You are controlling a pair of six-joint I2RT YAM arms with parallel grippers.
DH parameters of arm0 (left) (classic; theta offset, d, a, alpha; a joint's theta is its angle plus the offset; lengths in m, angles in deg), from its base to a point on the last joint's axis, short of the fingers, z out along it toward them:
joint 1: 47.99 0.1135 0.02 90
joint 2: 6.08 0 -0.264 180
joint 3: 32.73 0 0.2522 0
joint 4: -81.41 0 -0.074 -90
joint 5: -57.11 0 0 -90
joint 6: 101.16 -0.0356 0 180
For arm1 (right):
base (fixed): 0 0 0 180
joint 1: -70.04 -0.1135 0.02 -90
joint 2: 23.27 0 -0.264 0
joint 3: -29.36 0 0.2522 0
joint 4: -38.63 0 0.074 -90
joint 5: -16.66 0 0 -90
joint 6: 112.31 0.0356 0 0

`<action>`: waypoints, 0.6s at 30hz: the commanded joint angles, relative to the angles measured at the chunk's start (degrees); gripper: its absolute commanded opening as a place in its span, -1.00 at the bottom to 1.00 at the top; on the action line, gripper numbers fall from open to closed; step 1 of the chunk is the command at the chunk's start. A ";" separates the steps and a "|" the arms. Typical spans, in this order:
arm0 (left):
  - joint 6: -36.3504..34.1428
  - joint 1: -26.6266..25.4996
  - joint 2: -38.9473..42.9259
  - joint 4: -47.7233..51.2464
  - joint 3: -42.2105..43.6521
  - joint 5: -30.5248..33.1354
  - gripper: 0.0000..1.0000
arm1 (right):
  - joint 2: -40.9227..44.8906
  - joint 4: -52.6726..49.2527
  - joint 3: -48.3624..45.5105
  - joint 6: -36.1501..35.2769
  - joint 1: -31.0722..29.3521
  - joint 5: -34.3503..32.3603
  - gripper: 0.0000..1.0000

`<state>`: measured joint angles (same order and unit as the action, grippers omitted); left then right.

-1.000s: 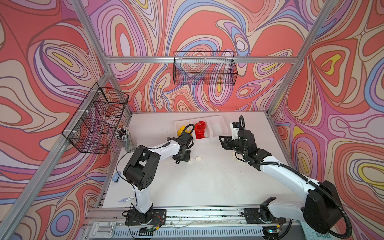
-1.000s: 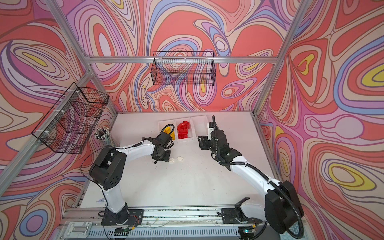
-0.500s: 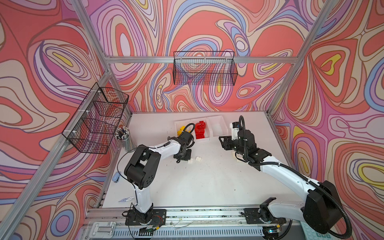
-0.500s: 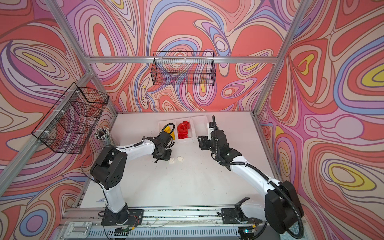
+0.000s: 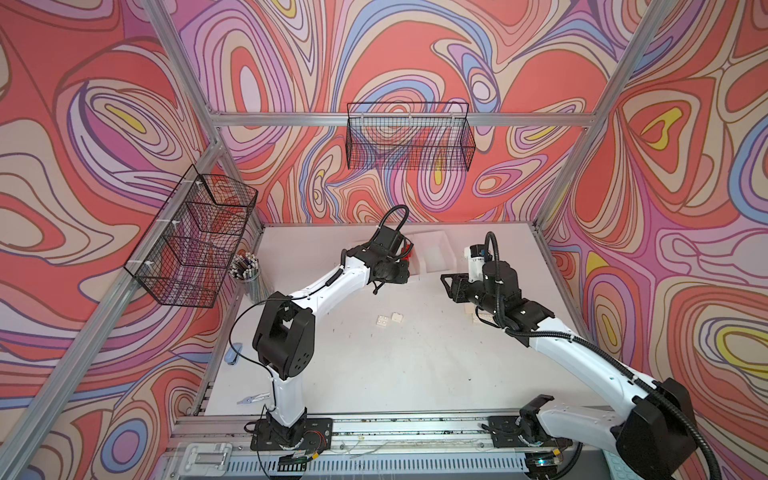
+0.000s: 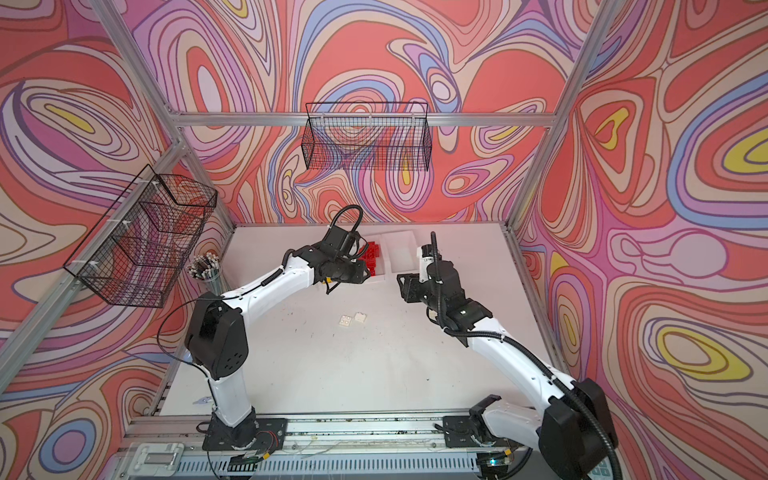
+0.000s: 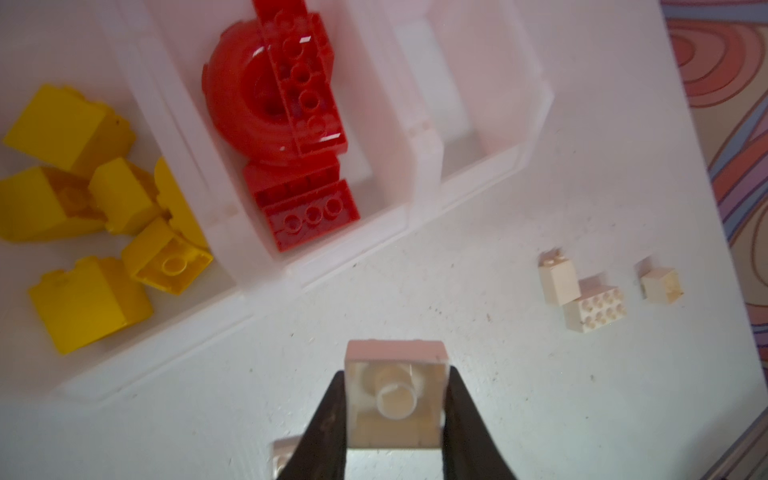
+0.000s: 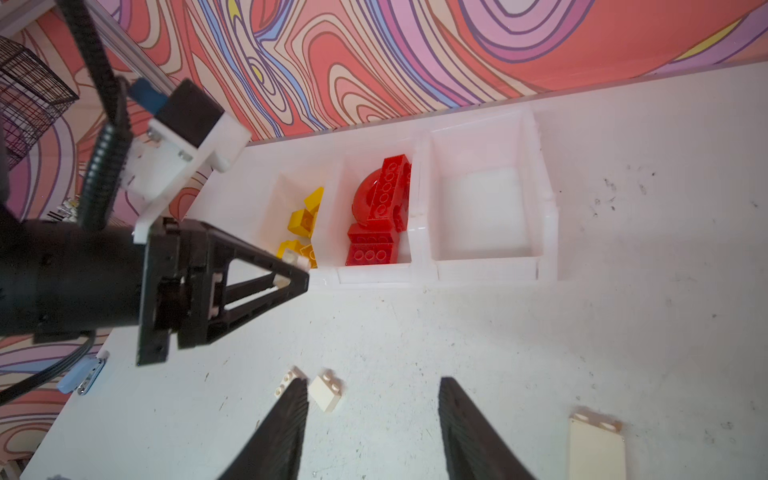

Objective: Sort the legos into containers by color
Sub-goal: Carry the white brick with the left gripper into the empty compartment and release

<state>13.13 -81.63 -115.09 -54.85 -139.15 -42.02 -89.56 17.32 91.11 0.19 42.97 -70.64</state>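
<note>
As the left pincer [image 7: 397,401] clamps a white lego [image 7: 397,370], its arm [image 5: 328,286] stretches forward.

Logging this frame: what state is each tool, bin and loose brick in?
Left tool: shut on white brick.
Right tool: open, empty.
Yellow bin: yellow bricks inside.
Red bin: red bricks inside.
Third bin: empty.
Loose white bricks: on table.

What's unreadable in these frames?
- Yellow bin: mostly hidden in both top views by left arm.
- Brick in left gripper: covered by the wrist in top views.
- White brick: cut by bottom edge, right wrist view.
- Another brick: behind a finger, left wrist view.
</note>
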 commanded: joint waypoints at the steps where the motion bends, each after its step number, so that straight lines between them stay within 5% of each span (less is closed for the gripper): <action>1: 1.37 0.16 -6.24 -3.62 -4.77 -5.37 -0.45 | 3.28 -3.49 1.07 -0.70 0.00 -1.11 0.07; 12: 5.31 0.34 -23.87 -8.92 -27.60 -13.35 -0.44 | 5.16 -6.77 0.61 -1.87 0.00 1.27 0.07; 18: 7.71 1.27 -28.72 -10.21 -33.15 -14.47 -0.41 | 4.76 -7.48 0.85 -2.13 0.05 1.30 0.07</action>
<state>18.71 -81.22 -141.85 -63.35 -169.88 -54.74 -84.59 10.93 91.13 -1.12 42.97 -69.81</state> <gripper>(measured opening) 0.305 0.534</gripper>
